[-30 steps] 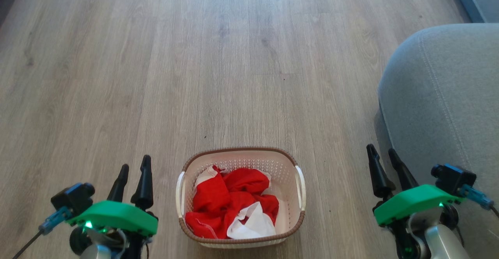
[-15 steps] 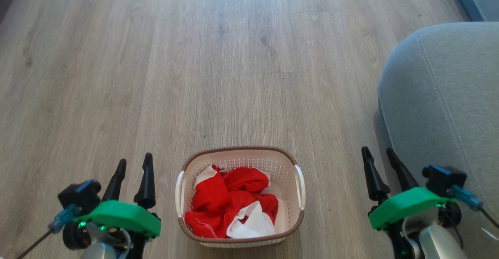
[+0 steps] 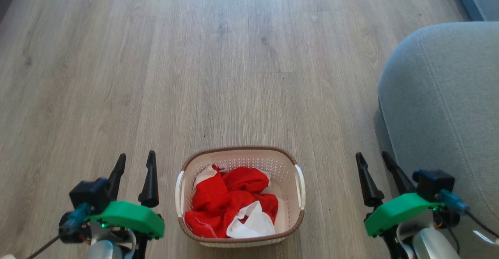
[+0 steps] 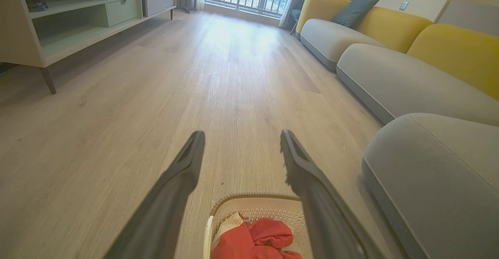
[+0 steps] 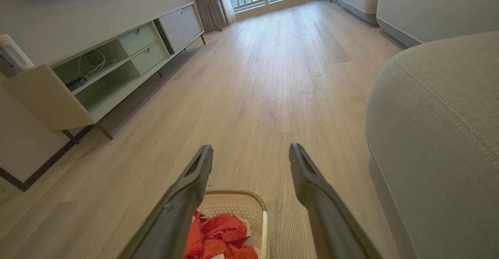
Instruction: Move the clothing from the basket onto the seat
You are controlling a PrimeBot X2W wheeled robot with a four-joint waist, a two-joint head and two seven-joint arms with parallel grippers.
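The cream basket (image 3: 300,191) with a brown rim stands on the wooden floor at the bottom centre. Red and white clothing (image 3: 230,206) lies crumpled inside it. My left gripper (image 3: 136,159) hovers open to the basket's left, nothing between its fingers. To the basket's right my right gripper (image 3: 372,159) is open and empty too, close to the grey seat (image 3: 444,95). In the left wrist view the basket (image 4: 253,202) and clothing (image 4: 253,241) show between the fingers of the left gripper (image 4: 241,138). The right wrist view has the clothing (image 5: 220,231) below the right gripper (image 5: 251,152), the seat (image 5: 440,126) at right.
A long low cabinet (image 5: 97,76) on thin legs runs along the wall to the left. More grey and yellow sofa sections (image 4: 390,37) continue beyond the seat on the right. Open wooden floor (image 3: 234,56) stretches ahead of the basket toward a window.
Both grippers have drifted inward toward the basket, the left one to the right and the right one to the left and slightly down. Basket and clothing have not moved.
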